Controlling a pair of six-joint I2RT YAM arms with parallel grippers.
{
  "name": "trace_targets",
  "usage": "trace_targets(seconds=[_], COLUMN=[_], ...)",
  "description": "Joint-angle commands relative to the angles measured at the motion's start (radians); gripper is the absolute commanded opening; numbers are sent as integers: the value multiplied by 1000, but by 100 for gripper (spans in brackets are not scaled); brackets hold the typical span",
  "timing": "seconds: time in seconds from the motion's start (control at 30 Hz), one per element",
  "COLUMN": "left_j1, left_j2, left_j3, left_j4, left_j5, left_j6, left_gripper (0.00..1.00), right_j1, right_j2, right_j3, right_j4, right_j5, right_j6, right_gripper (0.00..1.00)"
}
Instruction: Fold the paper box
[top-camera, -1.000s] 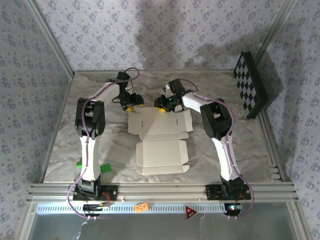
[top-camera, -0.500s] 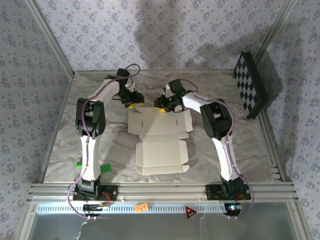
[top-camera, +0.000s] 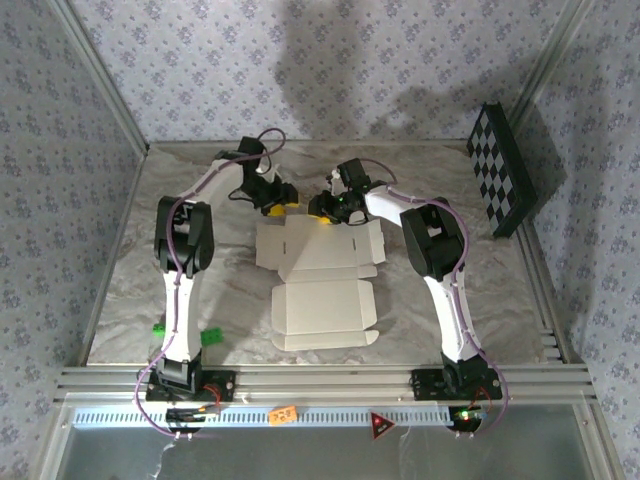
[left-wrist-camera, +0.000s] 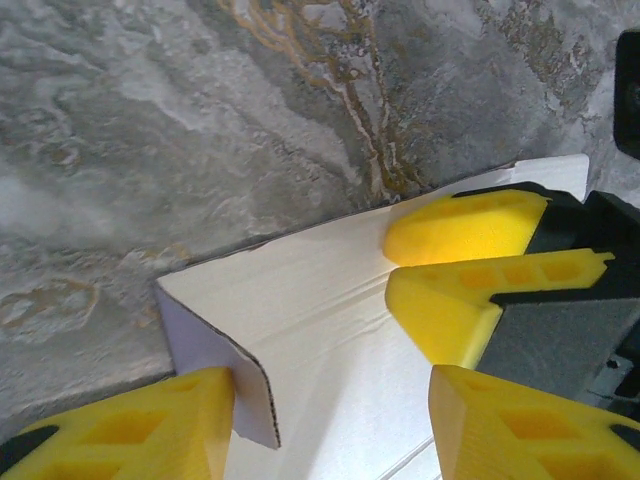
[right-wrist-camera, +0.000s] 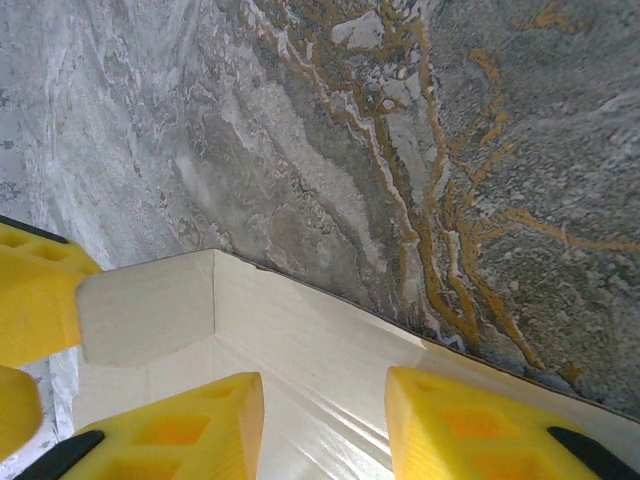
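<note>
The job is barely begun. The paper box (top-camera: 320, 285) lies in the middle of the table (top-camera: 200, 270) as a flat cut-out sheet, cream side up, its near panels and side flaps spread out and unfolded. Work is only at its far edge, in the upper middle of the overhead view, where the left claw (top-camera: 276, 204) and right claw (top-camera: 326, 209) sit close together over the card. One small corner flap (left-wrist-camera: 225, 345) stands up, just beside a yellow finger (left-wrist-camera: 130, 425) of the left claw. Both claws stand partly wide, fingers apart over the sheet and pinching nothing. By my reckoning every wall is yet to be raised and tucked.
</note>
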Motion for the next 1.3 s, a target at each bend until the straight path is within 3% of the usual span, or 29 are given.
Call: trace_targets(seconds=[0.0,0.33,0.4,0.67,0.93,1.27], left_j1=[-17,-40,-42,-49,-67,-69], left_j2=[37,71,76,105,119,-115], left_j3=[14,-29,-41,-89,-132,-116], left_j4=[27,98,107,111,93,185], left_j5=[50,69,60,-2,-127,-150], left_j6=[-26,-68,-70,-63,-49,-35], left_gripper=[53,52,47,35,31,31], right_j1=[3,5,5,4,3,2], right_j2=[20,19,16,14,6,-146], right_j3=[-41,-50,-56,-80,-102,-90], right_j4=[-73,-68,-64,-48,-37,-112], right_j5=[32,27,25,20,20,89], right_j6=[6,6,7,7,7,-52], right_gripper=[39,39,38,35,34,32])
